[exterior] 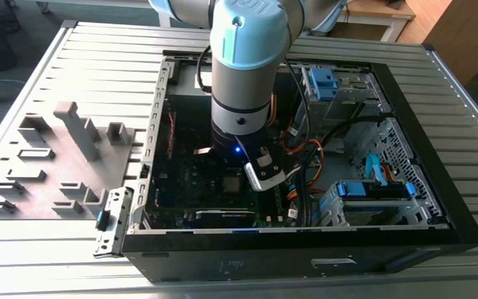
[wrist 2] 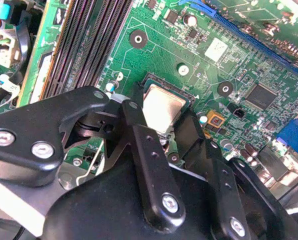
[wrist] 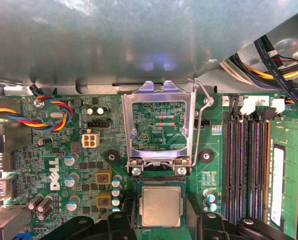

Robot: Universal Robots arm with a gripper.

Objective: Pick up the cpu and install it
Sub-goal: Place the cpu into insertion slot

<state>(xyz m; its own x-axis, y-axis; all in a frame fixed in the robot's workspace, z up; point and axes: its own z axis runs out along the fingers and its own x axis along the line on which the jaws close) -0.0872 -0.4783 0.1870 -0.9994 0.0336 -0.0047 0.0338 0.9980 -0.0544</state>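
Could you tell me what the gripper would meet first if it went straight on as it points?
Most likely the cpu, lying in the socket directly ahead of the gripper; depth is unclear.

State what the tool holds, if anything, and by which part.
Cannot be told: the cpu lies in its socket under the tool; any grip is hidden.

The exterior view looks steeply down on the desk (exterior: 472,156), the open computer case (exterior: 222,265) and my arm (exterior: 243,75). Both wrist views peer closely past my claw (wrist 2: 161,127) (wrist: 164,225), sharing the cpu (wrist 2: 161,106) (wrist: 161,206).

Arm (exterior: 248,68) inside open computer case (exterior: 222,265)
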